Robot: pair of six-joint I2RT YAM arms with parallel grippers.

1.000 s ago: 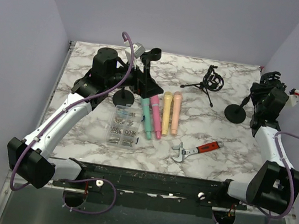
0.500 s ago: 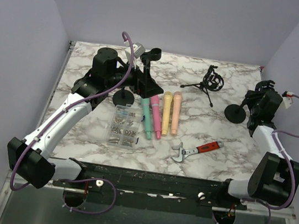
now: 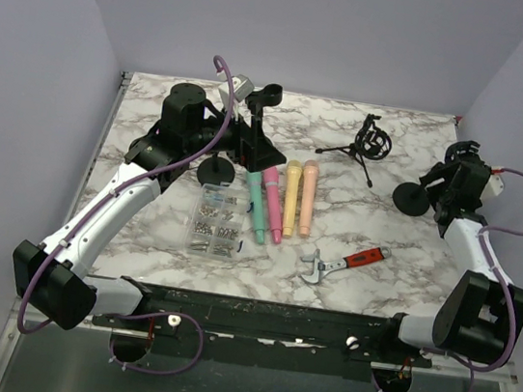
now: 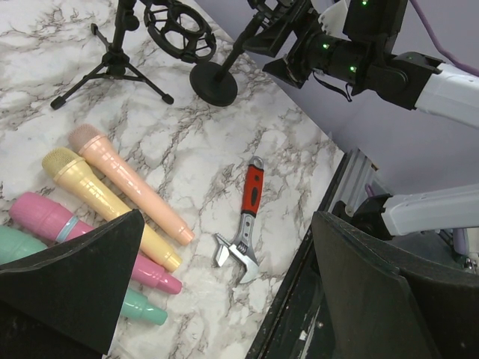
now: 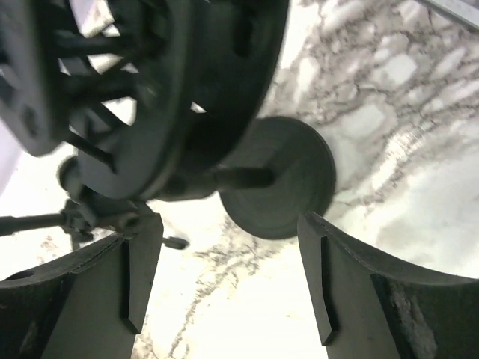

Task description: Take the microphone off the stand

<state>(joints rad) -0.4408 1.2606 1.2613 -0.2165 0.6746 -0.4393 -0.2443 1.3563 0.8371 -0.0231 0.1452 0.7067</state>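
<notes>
**While the microphones lie on the table, both tools gape**

Though the left gripper (image 4: 228, 221) is up beside the stand in the upper left of the overhead view, we see its fingers (image 4: 82, 288) spread wide in the left wrist view. The marble table (image 3: 382, 242), with microphones and a wrench on it, shows between them. No microphone rests in the clip at the top of the stand, above the round black base. We cannot tell whether the arm touches the pole.

At the right edge of the overhead view, the right gripper (image 5: 228, 218) is at the top of a second stand (image 3: 410, 197), whose round base lies just to its left. In the right wrist view its fingers are apart, with the pole and base showing between them. A dark, blurred, ring-shaped part fills the upper left of that view, and we cannot tell whether the fingers touch it.

Between the two stands, near the top centre, we find a small tripod (image 4: 114, 58) carrying a shock mount. Below it four handheld microphones (image 3: 290, 197) lie side by side: teal, pink, yellow and peach. A parts box (image 3: 217, 222) sits just to their left, and a red-handled wrench (image 3: 345, 261) lies to their lower right.
</notes>
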